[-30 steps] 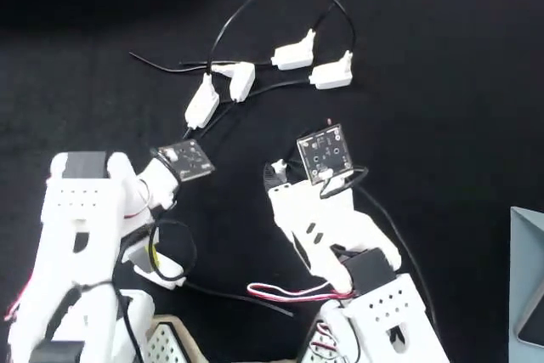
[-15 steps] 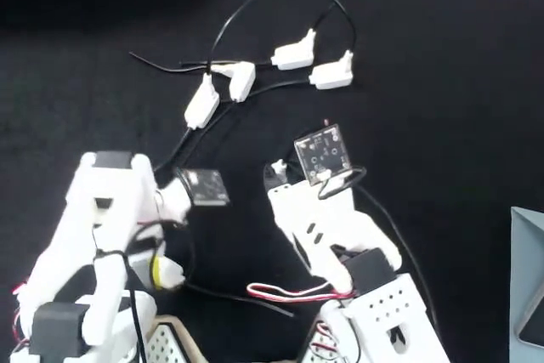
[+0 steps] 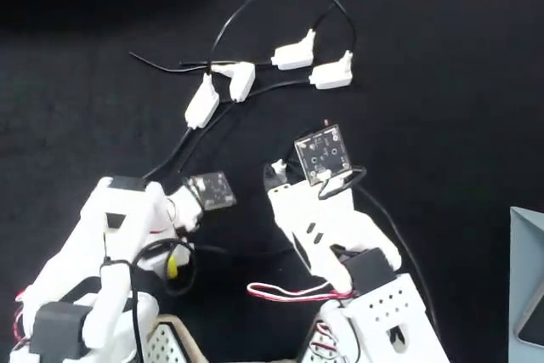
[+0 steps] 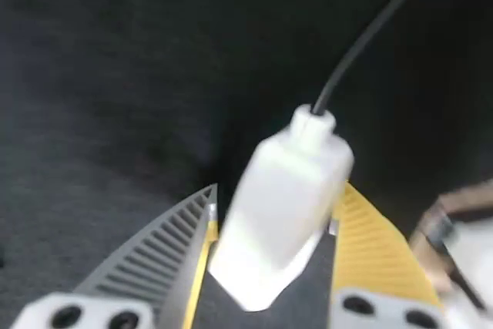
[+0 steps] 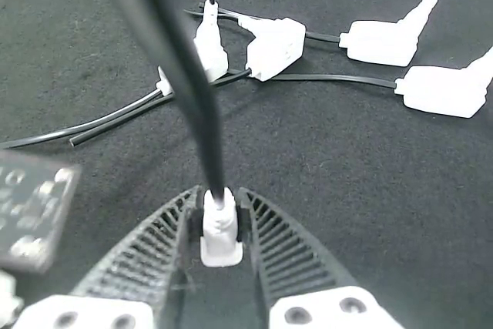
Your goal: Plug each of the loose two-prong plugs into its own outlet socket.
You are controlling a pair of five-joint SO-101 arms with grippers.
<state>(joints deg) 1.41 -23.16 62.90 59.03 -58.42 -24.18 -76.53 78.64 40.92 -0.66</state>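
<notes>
left gripper [image 4: 279,190] clamps a white plug body [image 4: 289,198]; right gripper [image 5: 218,194] pinches a smaller white plug [image 5: 219,235]. both are held short of the loose plug cluster [image 5: 271,46], probably readied for mating the two pieces.

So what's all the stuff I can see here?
Loose plug pieces: four, white, clustered at the table's far side.
Left-held plug: one, white, in the left pincer.
Right-held plug: one, white, in the right pincer.
Cables: several, black, trailing from the plugs.
Table cloth: one, black, under everything.
Grey thing: one, at the right edge.
Arms: two, white, near side.
</notes>
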